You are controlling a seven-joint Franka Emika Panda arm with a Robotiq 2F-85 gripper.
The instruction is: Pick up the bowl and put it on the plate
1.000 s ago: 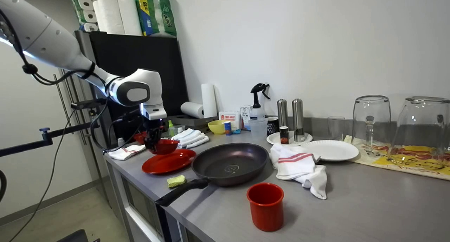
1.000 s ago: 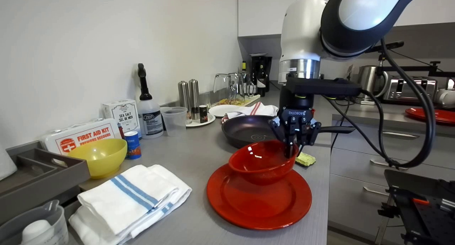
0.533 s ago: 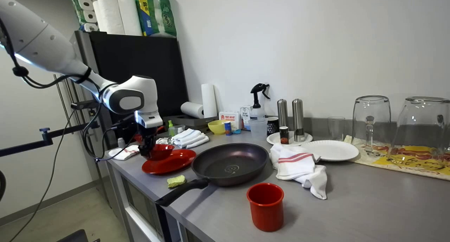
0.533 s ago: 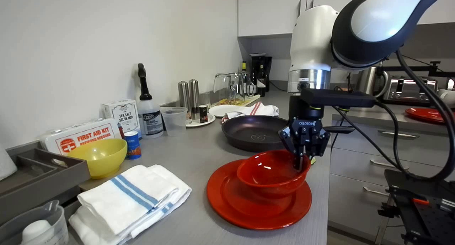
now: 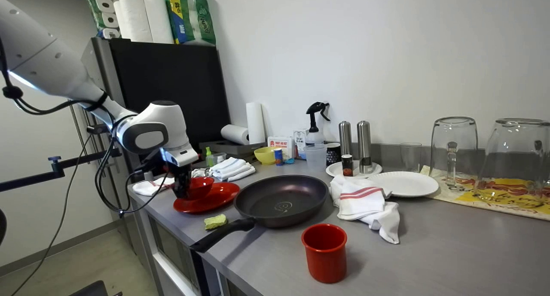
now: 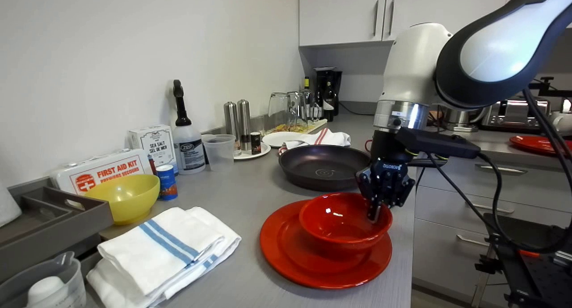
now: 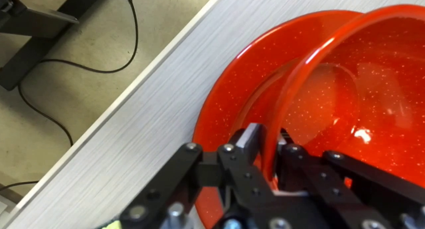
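Observation:
The glossy red bowl (image 6: pixel 333 225) is low over the flat red plate (image 6: pixel 290 265), inside its outline but off-centre toward the counter's front edge. Its base is hidden behind its own wall, so I cannot tell whether it touches the plate. My gripper (image 6: pixel 374 213) is tilted and pinches the bowl's rim on the front-edge side. In the wrist view the rim of the bowl (image 7: pixel 375 99) runs between the two fingers of the gripper (image 7: pixel 268 136), one inside and one outside, with the plate (image 7: pixel 220 109) underneath. An exterior view also shows the bowl (image 5: pixel 201 187) above the plate (image 5: pixel 223 196).
A black frying pan (image 6: pixel 321 167) stands just behind the plate, its handle (image 5: pixel 223 233) reaching over the counter edge. A green sponge (image 5: pixel 215 221) lies near that edge. Folded white towels (image 6: pixel 165 250) and a yellow bowl (image 6: pixel 127 200) are on the wall side. A red cup (image 5: pixel 325 255) stands farther off.
The bowl has come down nearer the plate, shifted toward the counter's front edge, and gone from tilted to more level. My arm has lowered with it and the gripper has tilted.

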